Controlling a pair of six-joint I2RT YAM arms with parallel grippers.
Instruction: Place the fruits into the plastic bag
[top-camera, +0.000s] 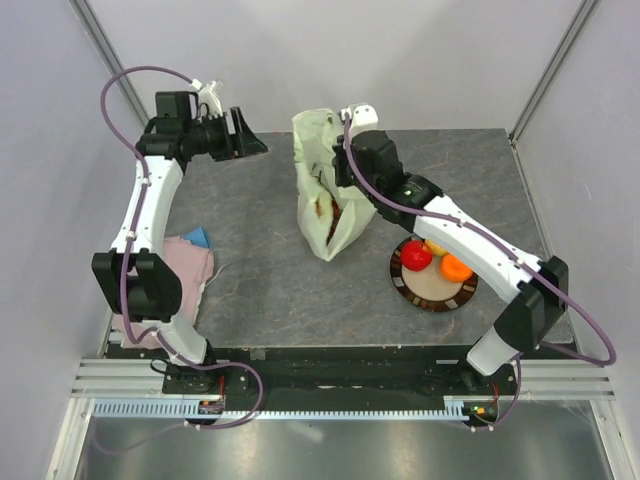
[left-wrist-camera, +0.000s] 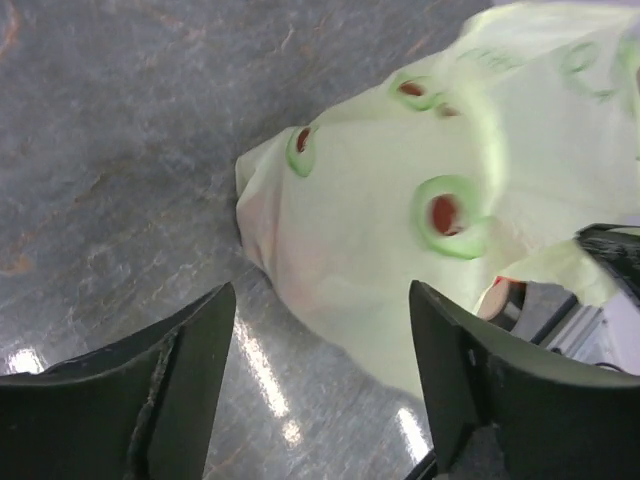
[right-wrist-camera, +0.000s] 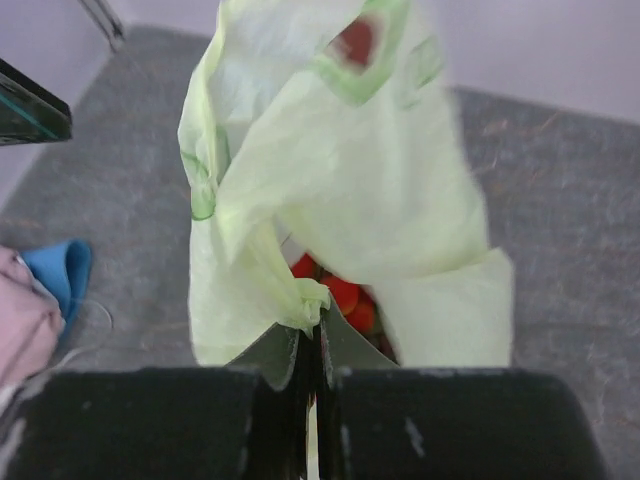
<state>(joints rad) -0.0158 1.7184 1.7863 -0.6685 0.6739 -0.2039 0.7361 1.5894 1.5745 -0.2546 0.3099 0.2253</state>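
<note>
The pale yellow-green plastic bag (top-camera: 322, 190) stands in the middle of the table; it also shows in the left wrist view (left-wrist-camera: 440, 230) and the right wrist view (right-wrist-camera: 330, 180). My right gripper (right-wrist-camera: 312, 325) is shut on a bunched edge of the bag and holds its mouth up. Small red fruits (right-wrist-camera: 345, 295) show inside the bag. A red apple (top-camera: 416, 256), an orange (top-camera: 456, 267) and a yellow lemon (top-camera: 435, 246) lie on the plate (top-camera: 433, 292) right of the bag. My left gripper (left-wrist-camera: 320, 340) is open and empty, raised left of the bag.
A pink cloth (top-camera: 185, 265) with a blue object (top-camera: 197, 237) beside it lies at the table's left edge, also seen in the right wrist view (right-wrist-camera: 62, 270). White enclosure walls stand at the back and sides.
</note>
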